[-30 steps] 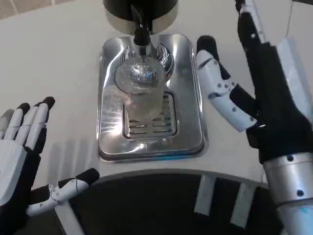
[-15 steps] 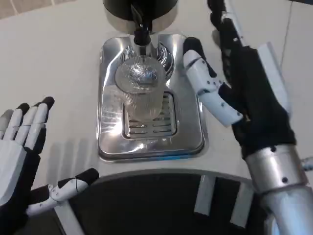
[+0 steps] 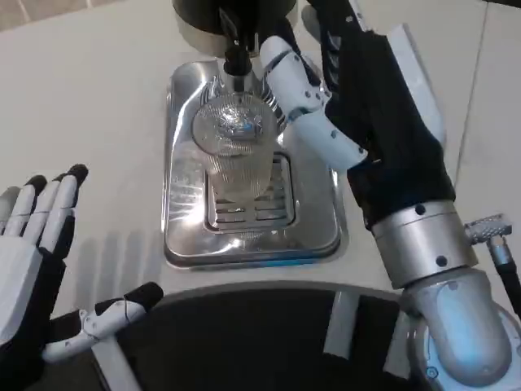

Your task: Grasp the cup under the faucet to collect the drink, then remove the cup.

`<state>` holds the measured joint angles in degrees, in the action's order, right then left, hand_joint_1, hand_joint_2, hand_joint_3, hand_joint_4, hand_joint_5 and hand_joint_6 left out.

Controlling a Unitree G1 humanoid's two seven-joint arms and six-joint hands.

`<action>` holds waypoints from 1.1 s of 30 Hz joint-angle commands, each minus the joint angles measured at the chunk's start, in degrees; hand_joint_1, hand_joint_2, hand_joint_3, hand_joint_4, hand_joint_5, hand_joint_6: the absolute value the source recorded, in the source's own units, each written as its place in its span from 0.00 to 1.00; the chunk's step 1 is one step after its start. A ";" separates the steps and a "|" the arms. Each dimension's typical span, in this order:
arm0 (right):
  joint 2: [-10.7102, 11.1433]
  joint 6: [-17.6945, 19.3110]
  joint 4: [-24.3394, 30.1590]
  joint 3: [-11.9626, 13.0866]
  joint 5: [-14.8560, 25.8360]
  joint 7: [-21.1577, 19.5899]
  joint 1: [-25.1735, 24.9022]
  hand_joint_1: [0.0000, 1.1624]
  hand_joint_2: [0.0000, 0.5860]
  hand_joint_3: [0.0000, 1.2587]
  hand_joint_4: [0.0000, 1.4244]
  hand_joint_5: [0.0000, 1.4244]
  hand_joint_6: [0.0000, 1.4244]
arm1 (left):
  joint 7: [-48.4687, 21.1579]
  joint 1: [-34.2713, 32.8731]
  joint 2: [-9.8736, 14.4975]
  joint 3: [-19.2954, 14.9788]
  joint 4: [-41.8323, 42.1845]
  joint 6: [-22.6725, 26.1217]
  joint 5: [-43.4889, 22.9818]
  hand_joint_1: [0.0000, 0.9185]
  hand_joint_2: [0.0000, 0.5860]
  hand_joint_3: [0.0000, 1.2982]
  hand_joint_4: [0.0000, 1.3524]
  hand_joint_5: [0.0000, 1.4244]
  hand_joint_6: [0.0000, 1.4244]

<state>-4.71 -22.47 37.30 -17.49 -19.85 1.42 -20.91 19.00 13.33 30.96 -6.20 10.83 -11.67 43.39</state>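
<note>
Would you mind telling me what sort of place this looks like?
Probably a drinks station or test counter: a clear cup stands on a steel drip tray beneath a black faucet, on a white table.

The cup [image 3: 234, 142] stands on the tray [image 3: 313, 224] under the faucet [image 3: 236, 55]. My right hand [image 3: 346, 106] is just right of it, my left hand [image 3: 37, 261] well left above the desk [image 3: 89, 106].

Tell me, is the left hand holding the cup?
No, the left hand is held open above the table, well apart from the cup, which stands on the tray under the faucet.
</note>
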 commanded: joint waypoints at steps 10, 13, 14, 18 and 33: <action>-2.08 -1.77 1.28 -2.51 1.20 -0.27 -0.81 0.37 0.97 0.00 0.00 0.00 0.00 | 0.82 0.43 -0.21 -0.56 -0.26 -0.02 0.81 0.00 0.21 0.00 0.00 0.00 0.00; -2.57 -1.54 -0.56 -2.13 2.53 -0.58 -1.50 0.37 0.97 0.00 0.00 0.00 0.00 | 0.79 0.50 -0.24 -0.66 -0.34 0.03 0.67 0.00 0.21 0.00 0.00 0.00 0.00; -2.61 -1.49 -0.88 -2.07 2.84 -0.63 -1.61 0.37 0.96 0.00 0.00 0.00 0.00 | 0.80 0.54 -0.25 -0.68 -0.41 0.04 0.63 0.00 0.21 0.00 0.00 0.00 0.00; -2.66 -1.19 -2.82 -1.92 4.27 -0.55 -2.58 0.37 0.96 0.00 0.00 0.00 0.00 | 0.89 0.62 -0.25 -0.79 -0.58 0.06 0.55 0.00 0.21 0.00 0.00 0.00 0.00; -2.88 -0.26 -9.36 -0.92 7.79 -0.07 -7.01 0.36 0.95 0.00 0.00 0.00 0.00 | 0.96 0.32 -1.14 -1.74 -1.23 0.54 0.16 0.00 0.21 0.00 0.00 0.00 0.00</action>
<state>-6.32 -23.45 28.91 -19.04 -13.00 1.02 -26.14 19.19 13.24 30.39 -7.59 10.24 -11.52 43.42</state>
